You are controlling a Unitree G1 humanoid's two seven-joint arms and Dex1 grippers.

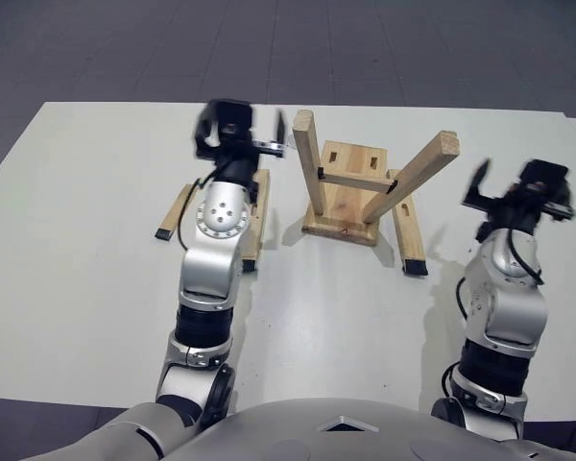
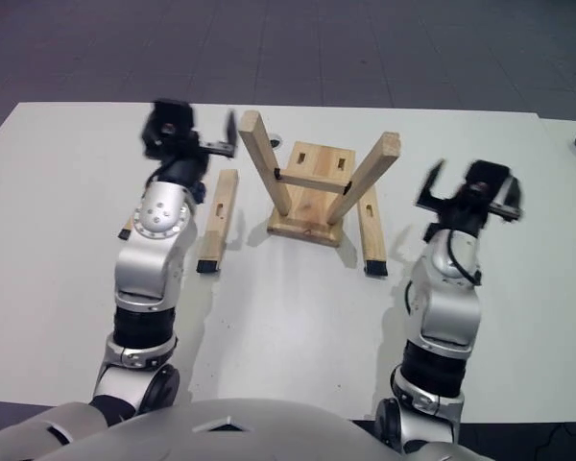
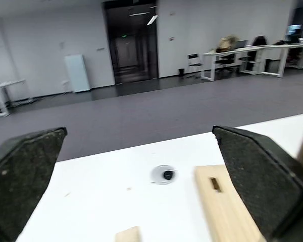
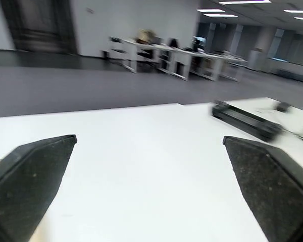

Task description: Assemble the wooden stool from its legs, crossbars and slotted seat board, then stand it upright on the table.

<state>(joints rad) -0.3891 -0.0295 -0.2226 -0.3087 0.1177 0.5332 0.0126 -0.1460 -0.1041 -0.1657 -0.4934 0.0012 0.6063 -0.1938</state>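
Both arms reach forward over the white bench (image 1: 77, 192), with the half-built stool upside down between them.
The left arm rises from the lower left of the frame, and the left gripper (image 1: 242, 134) sits at upper centre-left with its fingers spread wide and holding nothing. The right gripper (image 2: 470, 187) at the right edge is likewise spread and empty. The seat board (image 1: 346, 197) lies flat at centre. Two upright legs (image 1: 309, 158) rise from it, splayed apart and joined by a crossbar (image 1: 350, 179). One loose leg (image 1: 410, 235) lies just right of the board. Another leg (image 2: 219, 216) lies just left of it, partly covered by the left forearm. A loose crossbar (image 1: 176, 213) pokes out farther left. A round cable port (image 3: 164, 175) sits in the bench beyond the board.
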